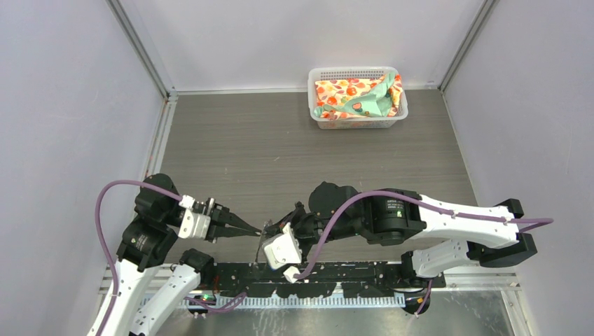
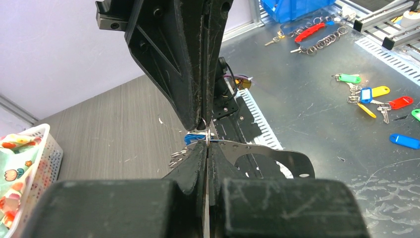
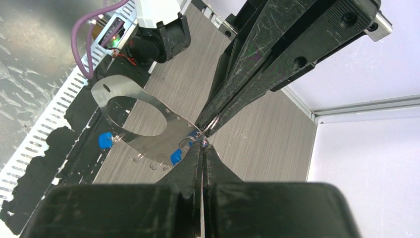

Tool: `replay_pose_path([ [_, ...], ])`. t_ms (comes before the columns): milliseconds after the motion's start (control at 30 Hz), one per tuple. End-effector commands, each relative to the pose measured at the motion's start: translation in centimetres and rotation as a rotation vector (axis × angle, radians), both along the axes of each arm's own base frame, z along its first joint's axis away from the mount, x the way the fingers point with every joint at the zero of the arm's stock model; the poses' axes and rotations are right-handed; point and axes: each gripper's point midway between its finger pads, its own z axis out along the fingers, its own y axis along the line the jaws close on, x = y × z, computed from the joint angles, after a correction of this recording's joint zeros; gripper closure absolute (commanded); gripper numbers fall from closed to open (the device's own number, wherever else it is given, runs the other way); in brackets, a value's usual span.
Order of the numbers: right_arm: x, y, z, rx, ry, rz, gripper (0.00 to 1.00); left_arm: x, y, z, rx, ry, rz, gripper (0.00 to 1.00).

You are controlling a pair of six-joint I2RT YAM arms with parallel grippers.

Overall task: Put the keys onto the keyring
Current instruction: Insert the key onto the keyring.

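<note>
Black right gripper [image 3: 202, 145] and black left gripper [image 3: 212, 122] clamped nose-to-nose on the flat silvery keyring [image 3: 181, 131], which stretched nearward, blue-headed keys [image 3: 176, 157] beneath.

basket [image 1: 358, 122]: far right, holding patterned cloth [image 1: 350, 94] | coloured key tags [image 2: 380, 91] (on metal bench [image 2: 317, 129])

Table [image 1: 280, 154] – grey wood-grain top, walled on three sides. Far right corner: white basket [image 1: 319, 120] standing on it, patterned cloth [image 1: 350, 94] inside. Near edge: black strip [image 1: 336, 270] running across. Hanging from keyring held above table: blue-headed keys [image 3: 104, 140], second one partly hidden, small wire loops [image 3: 156, 163] next to them. Beyond strip – scratched metal bench [image 2: 307, 114] with loose coloured key tags [image 2: 401, 102], ring chain [image 2: 324, 42], blue bin [image 2: 292, 7].
</note>
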Motion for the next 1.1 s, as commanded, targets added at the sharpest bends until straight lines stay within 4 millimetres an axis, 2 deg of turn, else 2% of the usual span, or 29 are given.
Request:
replay_pose_path([
  [0, -0.1, 0.4, 2.6, 0.071, -0.029, 0.0, 0.99, 0.1, -0.1, 0.9, -0.018, -0.036, 0.002, 1.0],
  [800, -0.6, 0.7, 3.6, 0.093, -0.077, 0.03, 0.99, 0.1, -0.1, 0.9, -0.013, -0.017, 0.003, 1.0],
  [1067, -0.7, 0.9, 3.4, 0.078, -0.087, 0.046, 0.99, 0.0, -0.1, 0.8, -0.012, -0.014, -0.004, 1.0],
])
